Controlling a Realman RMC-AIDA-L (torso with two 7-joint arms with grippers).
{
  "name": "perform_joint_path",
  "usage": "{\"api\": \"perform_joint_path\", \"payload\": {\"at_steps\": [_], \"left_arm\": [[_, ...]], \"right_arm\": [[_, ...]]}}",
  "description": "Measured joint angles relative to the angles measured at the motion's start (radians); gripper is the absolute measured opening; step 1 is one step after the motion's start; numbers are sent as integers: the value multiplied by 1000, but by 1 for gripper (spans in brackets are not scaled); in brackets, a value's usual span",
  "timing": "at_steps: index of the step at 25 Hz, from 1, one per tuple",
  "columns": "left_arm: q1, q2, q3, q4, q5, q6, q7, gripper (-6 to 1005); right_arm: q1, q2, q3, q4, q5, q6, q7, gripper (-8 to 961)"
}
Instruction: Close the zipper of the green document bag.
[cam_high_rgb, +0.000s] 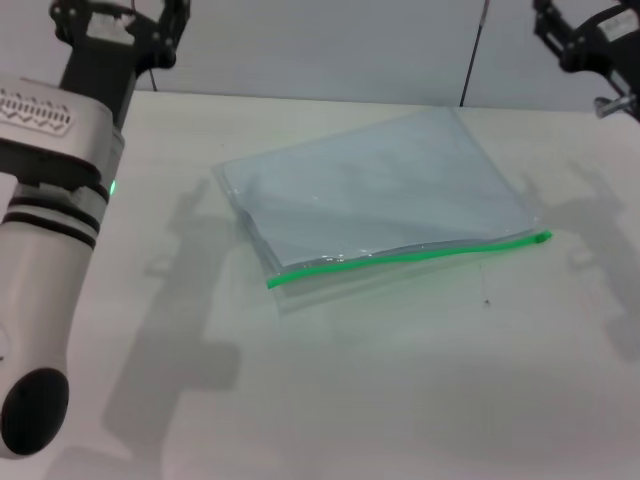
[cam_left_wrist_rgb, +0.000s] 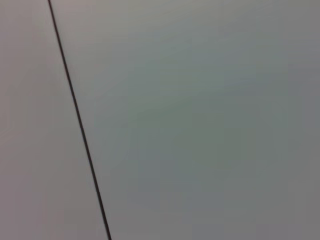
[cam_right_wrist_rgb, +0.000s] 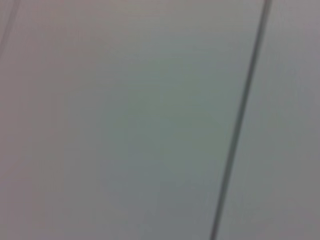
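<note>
The green document bag (cam_high_rgb: 375, 190) lies flat on the white table (cam_high_rgb: 400, 390), a translucent grey pouch near the middle in the head view. Its zipper (cam_high_rgb: 400, 256) is a bright green strip along the bag's near edge, and a small thicker green piece sits at its right end (cam_high_rgb: 542, 237). My left gripper (cam_high_rgb: 120, 22) is raised at the far left, well behind and left of the bag. My right gripper (cam_high_rgb: 588, 42) is raised at the far right, beyond the bag's right corner. Neither touches the bag. Both wrist views show no bag and no fingers.
A pale wall with a thin dark vertical seam (cam_high_rgb: 470, 60) stands behind the table. The wrist views show only this kind of grey surface with a dark line (cam_left_wrist_rgb: 80, 125) (cam_right_wrist_rgb: 240, 125). Arm shadows fall on the table on both sides of the bag.
</note>
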Motion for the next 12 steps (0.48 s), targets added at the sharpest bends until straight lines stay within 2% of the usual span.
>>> {"api": "perform_joint_path", "payload": {"at_steps": [6, 10, 12], "left_arm": [[5, -2, 18, -21, -19, 7, -9, 717], [12, -3, 44, -49, -39, 36, -37, 714], [-11, -3, 67, -86, -64, 62, -49, 713]], "right_arm": [[-9, -3, -88, 33, 324, -14, -187, 699], [-11, -3, -97, 117, 461, -120, -196, 699], [-11, -3, -109, 160, 516, -170, -193, 699]]}}
